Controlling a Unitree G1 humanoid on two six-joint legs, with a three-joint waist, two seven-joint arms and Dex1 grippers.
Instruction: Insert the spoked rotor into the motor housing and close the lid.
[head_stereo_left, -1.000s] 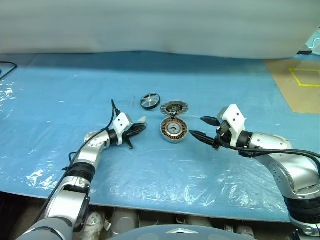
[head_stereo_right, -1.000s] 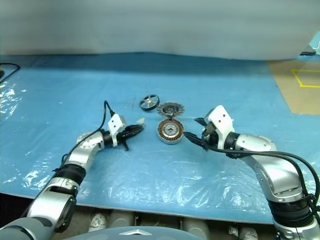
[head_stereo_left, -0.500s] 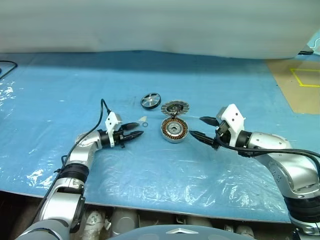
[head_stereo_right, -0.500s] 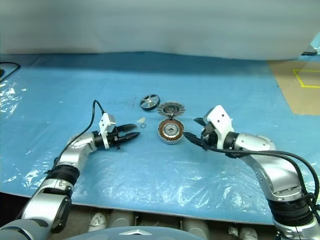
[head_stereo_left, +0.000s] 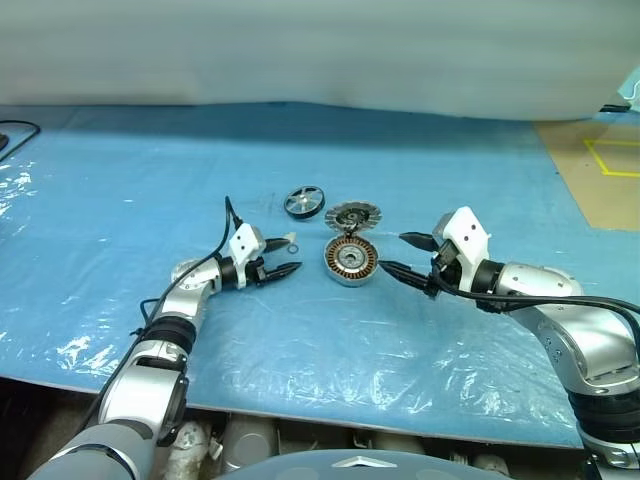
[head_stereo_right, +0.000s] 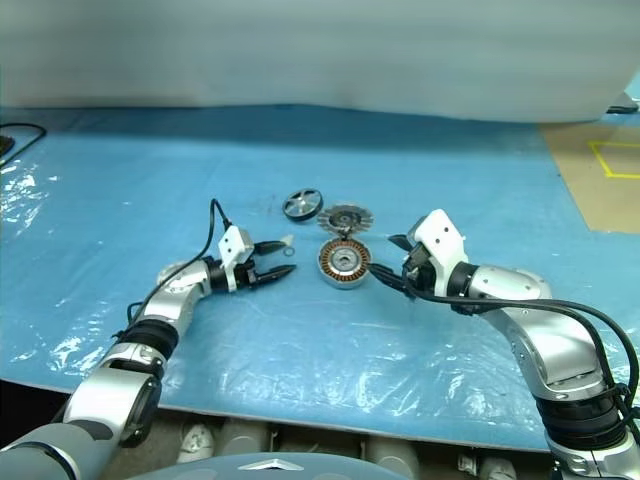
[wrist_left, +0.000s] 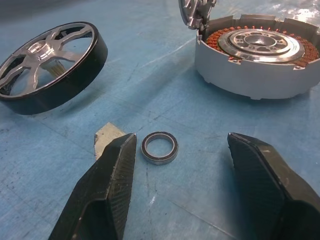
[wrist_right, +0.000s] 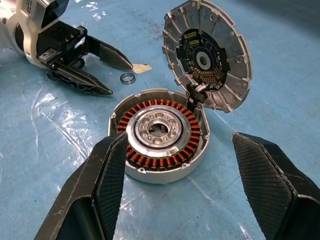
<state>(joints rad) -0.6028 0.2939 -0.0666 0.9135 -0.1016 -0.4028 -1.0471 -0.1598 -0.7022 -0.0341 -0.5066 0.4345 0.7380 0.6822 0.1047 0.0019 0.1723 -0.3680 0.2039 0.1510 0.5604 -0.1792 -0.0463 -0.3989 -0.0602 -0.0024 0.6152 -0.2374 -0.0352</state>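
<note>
The spoked rotor (head_stereo_left: 304, 202), a dark wheel with a silvery hub, lies flat on the blue sheet, left of and beyond the motor housing (head_stereo_left: 349, 261). The housing shows copper windings around a grey hub (wrist_right: 160, 132). Its ribbed lid (wrist_right: 206, 55) stands open, hinged at the far rim. My left gripper (head_stereo_left: 292, 254) is open just left of the housing and holds nothing. A small dark ring (wrist_left: 160, 147) lies on the sheet between its fingers. My right gripper (head_stereo_left: 392, 252) is open at the housing's right side, fingers apart from it, empty.
A small beige scrap (wrist_left: 107, 137) lies by the ring. The blue plastic sheet (head_stereo_left: 330, 340) covers the table, with its front edge close to me. A brown board with yellow tape (head_stereo_left: 605, 170) lies far right, and a black cable (head_stereo_left: 15, 135) far left.
My left gripper has opened; it drew back to the left, then returned toward the ring near the housing. The right arm, rotor, housing and lid have not moved.
</note>
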